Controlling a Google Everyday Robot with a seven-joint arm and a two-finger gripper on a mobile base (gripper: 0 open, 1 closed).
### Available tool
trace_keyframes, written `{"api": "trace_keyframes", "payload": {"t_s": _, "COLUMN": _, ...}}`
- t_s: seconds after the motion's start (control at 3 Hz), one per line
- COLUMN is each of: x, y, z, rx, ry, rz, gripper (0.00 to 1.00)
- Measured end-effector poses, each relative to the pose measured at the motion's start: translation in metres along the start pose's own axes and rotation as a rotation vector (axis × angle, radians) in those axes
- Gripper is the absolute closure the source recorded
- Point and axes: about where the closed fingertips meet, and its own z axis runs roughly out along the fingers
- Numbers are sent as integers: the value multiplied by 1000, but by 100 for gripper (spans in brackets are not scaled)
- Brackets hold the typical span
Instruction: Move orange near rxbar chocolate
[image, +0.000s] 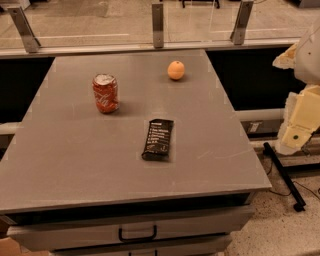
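Observation:
The orange (176, 70) is a small round fruit resting on the far part of the grey table (75, 155), right of centre. The rxbar chocolate (158, 139) is a flat black wrapper with white text, lying near the table's middle, closer to me than the orange and well apart from it. My gripper (296, 131) hangs at the right edge of the view, off the table's right side and well away from both things. It holds nothing that I can see.
A red soda can (105, 93) stands upright on the left part of the table, left of the orange. A glass railing with metal posts (158, 25) runs behind the table. Drawers with a black handle (137, 234) sit under the front edge.

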Motion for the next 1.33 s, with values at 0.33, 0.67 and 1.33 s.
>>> {"api": "trace_keyframes", "payload": {"t_s": 0.33, "x": 0, "y": 0, "z": 0, "rx": 0, "ry": 0, "rz": 0, "gripper": 0}}
{"api": "trace_keyframes", "payload": {"t_s": 0.67, "x": -4, "y": -19, "z": 8, "rx": 29, "ry": -48, "rz": 10, "gripper": 0}}
{"api": "trace_keyframes", "payload": {"t_s": 1.33, "x": -52, "y": -123, "z": 68, "rx": 109, "ry": -273, "rz": 49, "gripper": 0}}
